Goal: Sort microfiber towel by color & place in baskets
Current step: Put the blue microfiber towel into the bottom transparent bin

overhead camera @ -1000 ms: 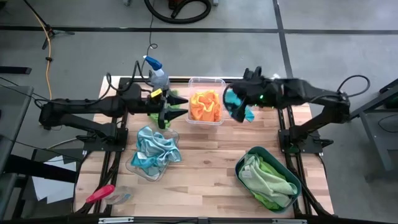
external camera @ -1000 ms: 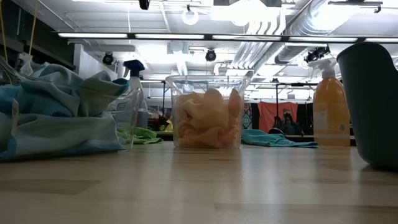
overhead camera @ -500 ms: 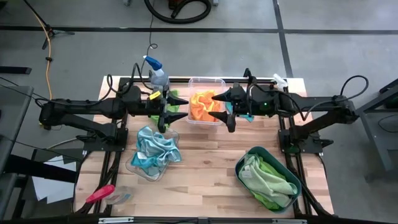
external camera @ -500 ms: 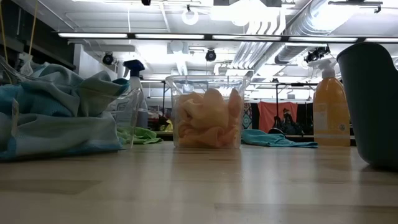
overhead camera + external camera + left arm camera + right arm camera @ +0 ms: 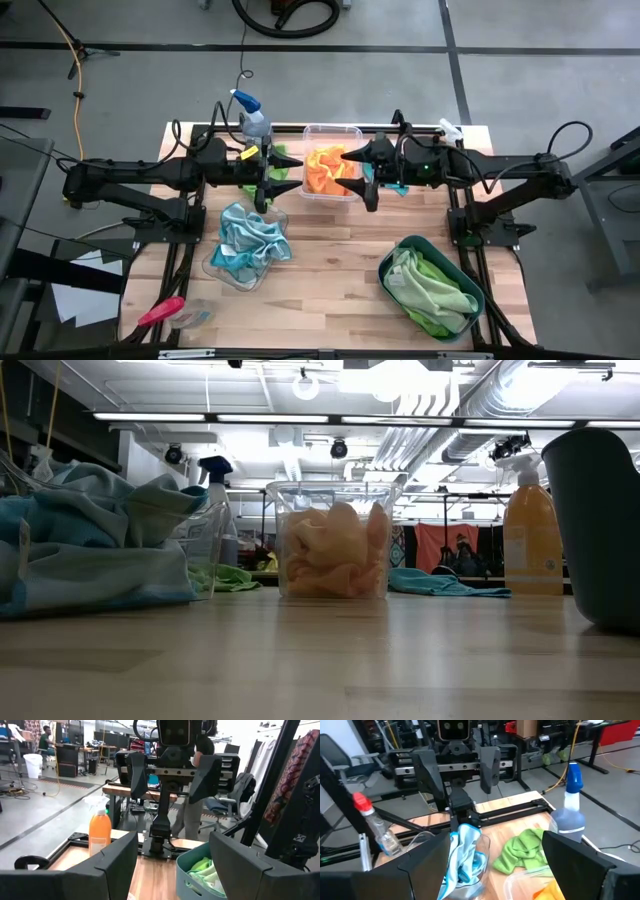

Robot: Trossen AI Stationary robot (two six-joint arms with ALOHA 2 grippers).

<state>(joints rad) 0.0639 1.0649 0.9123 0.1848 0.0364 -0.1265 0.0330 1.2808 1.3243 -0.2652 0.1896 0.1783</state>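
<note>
Orange towels fill the clear deep tub [image 5: 330, 172] at the table's far middle. Blue towels [image 5: 250, 243] are heaped in the clear shallow dish [image 5: 222, 272] at near left. Green towels [image 5: 432, 285] sit in the teal basin [image 5: 478, 288] at near right. One loose blue towel [image 5: 399, 187] lies on the table under my right arm. One loose green towel [image 5: 520, 851] lies under my left arm. My left gripper [image 5: 292, 173] hangs open left of the tub. My right gripper [image 5: 350, 168] hangs open at the tub's right rim. Both are empty.
A blue-capped spray bottle [image 5: 250, 118] stands at far left, and an orange bottle [image 5: 532, 535] at far right. A clear bottle with a pink-red top stands at the near left corner. Bare wood shows between the dish and the basin.
My right arm has moved a little toward the tub and turned level. It now covers most of the loose blue towel, which has stayed on the table. For the last half second it has kept still.
</note>
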